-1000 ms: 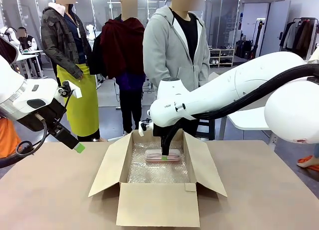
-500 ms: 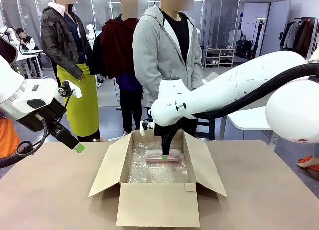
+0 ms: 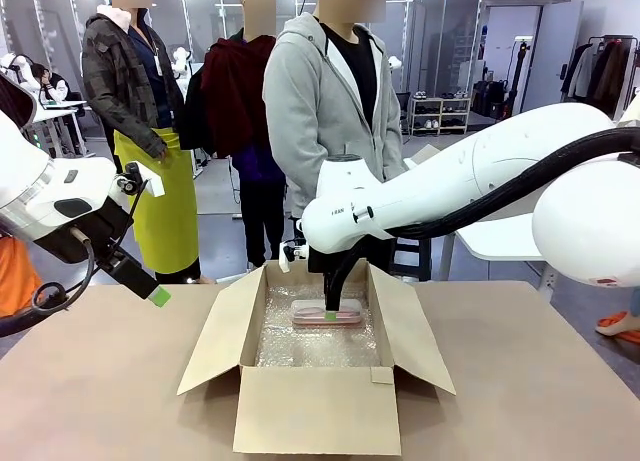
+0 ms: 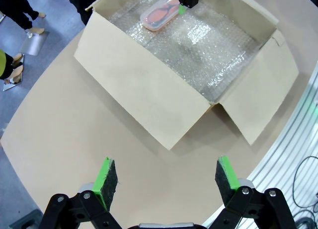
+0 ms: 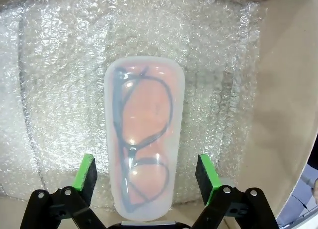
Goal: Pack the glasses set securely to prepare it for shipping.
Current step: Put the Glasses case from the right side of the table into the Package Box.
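My right jaws: spread wide, hanging inside the open cardboard box (image 3: pixel 310 411), one green pad (image 5: pixel 85 172) on either side of the pink glasses case (image 5: pixel 144 139), both clear of it. The case lies flat on bubble wrap (image 5: pixel 54 80) at the box's 12 o'clock end, with dark frames visible through its translucent top. My left jaws: spread, empty, above the tabletop (image 4: pixel 59 139) at the box's 9 o'clock.

The pale pink glasses case (image 5: pixel 144 139), dark frames showing through its top, lies on bubble wrap (image 5: pixel 59 65) between the right end effector (image 5: pixel 145 168)'s spread fingers (image 5: pixel 85 173), untouched.
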